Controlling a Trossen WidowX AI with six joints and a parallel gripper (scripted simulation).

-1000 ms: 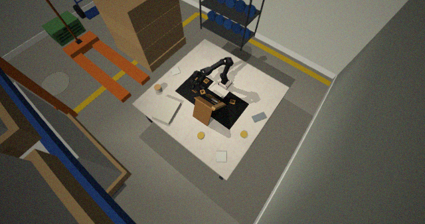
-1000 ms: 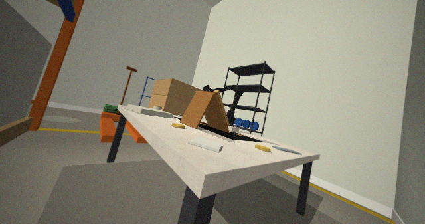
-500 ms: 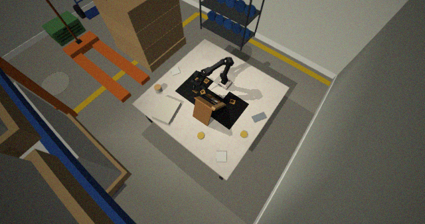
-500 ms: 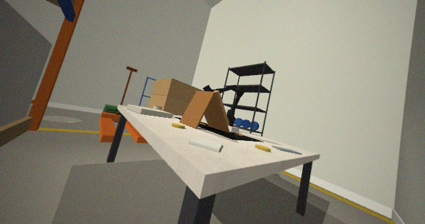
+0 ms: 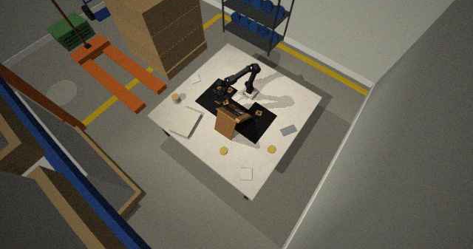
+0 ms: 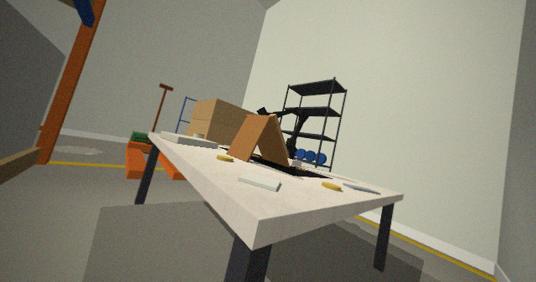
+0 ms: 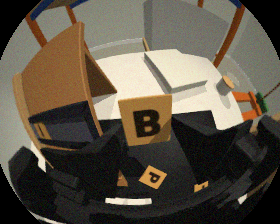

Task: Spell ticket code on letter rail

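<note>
wrist view: gripper (image 7: 145,137) clamped on a tan letter tile marked "b" (image 7: 145,121), tile held upright and lifted off the black mat (image 7: 191,136). letter faces the camera, reads right way up. below it on the mat lies another tan tile marked "p" (image 7: 151,176), flat and turned at an angle, apart from the held tile. a further small tile edge shows to the right on the mat, letter too small to read.

left of the held tile stands the tan wedge-shaped board (image 7: 60,79), its sloped face carrying a dark rail (image 7: 60,129); cannot tell from this view whether any tile sits in the rail.

top view: arm (image 5: 242,73) reaches from its pale base (image 5: 250,93) toward the far-left part of the mat, gripper above loose tiles there. board (image 5: 227,121) stands mid-mat, one more loose tile (image 5: 258,112) on the mat to its right. ticket not identifiable with confidence among the flat pale pieces on the table.

white table (image 5: 295,94) also carries: flat white slab (image 5: 185,121), small cylinder (image 5: 176,97), two yellow discs (image 5: 223,150) and (image 5: 271,148), grey card (image 5: 288,130), white square (image 5: 246,174), pale card (image 5: 195,79) near the far edge.

around the table: black shelf rack (image 5: 222,9) with blue cylinders, large brown crate (image 5: 162,24), orange pallet jack (image 5: 122,75).
</note>
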